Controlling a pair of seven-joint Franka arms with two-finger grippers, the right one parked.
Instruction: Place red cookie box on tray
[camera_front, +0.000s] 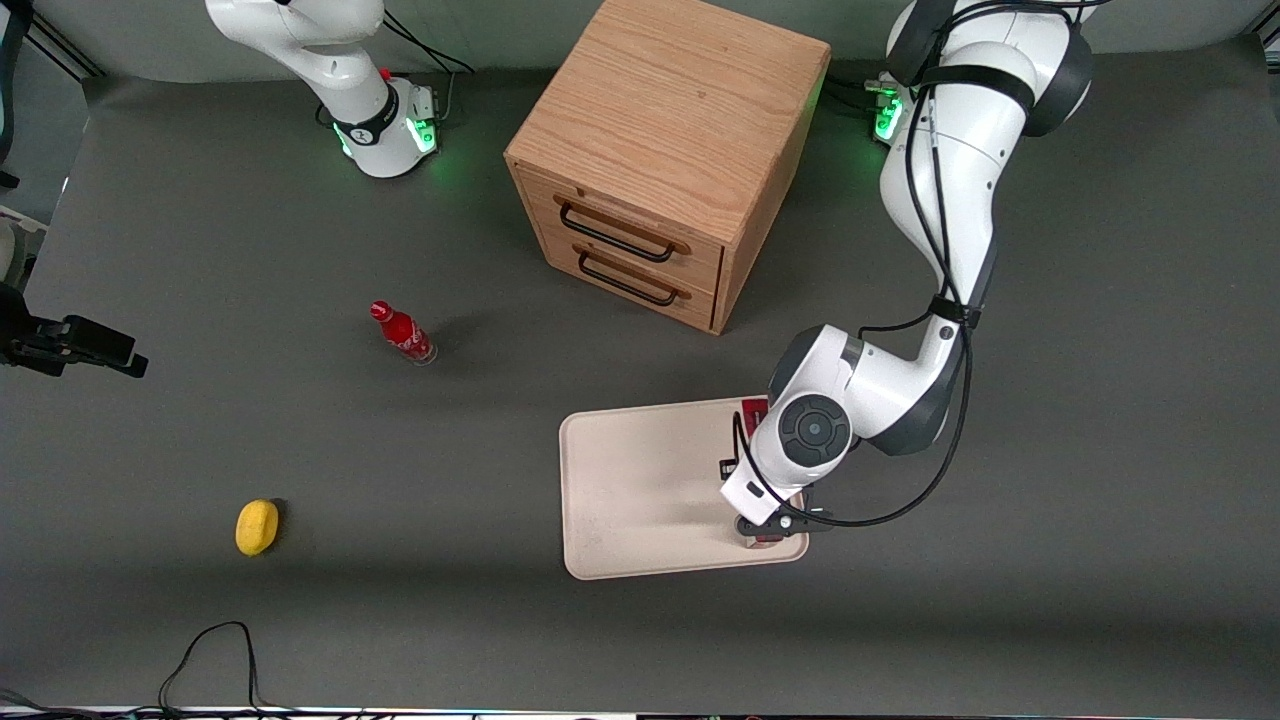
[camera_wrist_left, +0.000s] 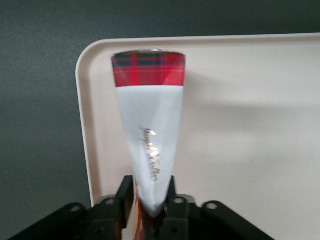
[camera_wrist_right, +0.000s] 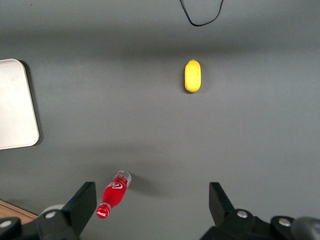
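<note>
Red cookie box (camera_wrist_left: 149, 120) in gripper (camera_wrist_left: 150, 200), over tray (camera_wrist_left: 240, 125)

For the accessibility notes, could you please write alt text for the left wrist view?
The gripper is opening around one end of a long red cookie box, which is white-grey along its length and red tartan at the other end, over a corner of the cream tray. The dark grey table lies past the tray's rounded rim.
</note>
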